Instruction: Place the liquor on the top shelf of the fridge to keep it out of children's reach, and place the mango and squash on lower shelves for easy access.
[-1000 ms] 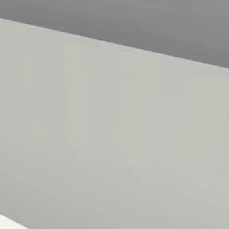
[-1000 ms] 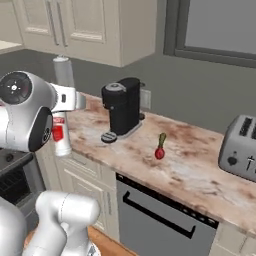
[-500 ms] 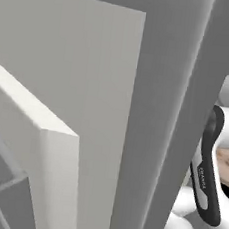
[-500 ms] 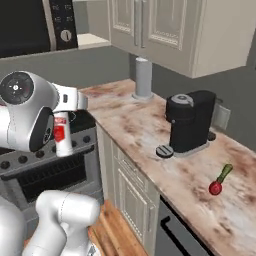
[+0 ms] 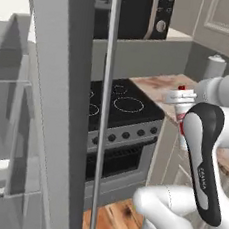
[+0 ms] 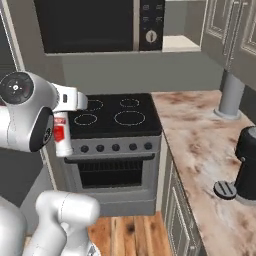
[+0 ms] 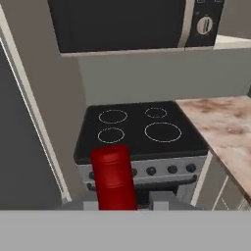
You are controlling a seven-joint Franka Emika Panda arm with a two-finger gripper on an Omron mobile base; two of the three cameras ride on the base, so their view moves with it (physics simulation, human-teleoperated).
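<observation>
Held upright in the tool (image 7: 117,206): one liquor (image 6: 61,135) bottle, long axis vertical, red cap pointed up toward the hand camera, base hanging down. Seen in the right base view as a clear-white body with a red label, tucked under the white wrist, in front of the left end of the oven (image 6: 116,150). Seen in the hand view as a red cap (image 7: 114,176) rising from between the two finger tips, so tool pinched on the neck, jaws narrow around it. Glimpsed in the left base view as a red top and pale body at (image 5: 181,111), mostly hidden behind the arm's dark-banded link.

Counted: one bottle, one black cooktop (image 7: 139,127) with four ring burners, one row of knobs below it, one microwave (image 6: 95,25) above. One tall grey fridge (image 5: 61,110) door edge with a long vertical handle at the left of the left base view; pale inner walls and what may have been shelf boards behind it, too faint to be sure. One marbled tabletop (image 6: 200,145) to the right of the oven, carrying one black coffee machine (image 6: 245,167) and one grey cylinder (image 6: 230,95) further back.
</observation>
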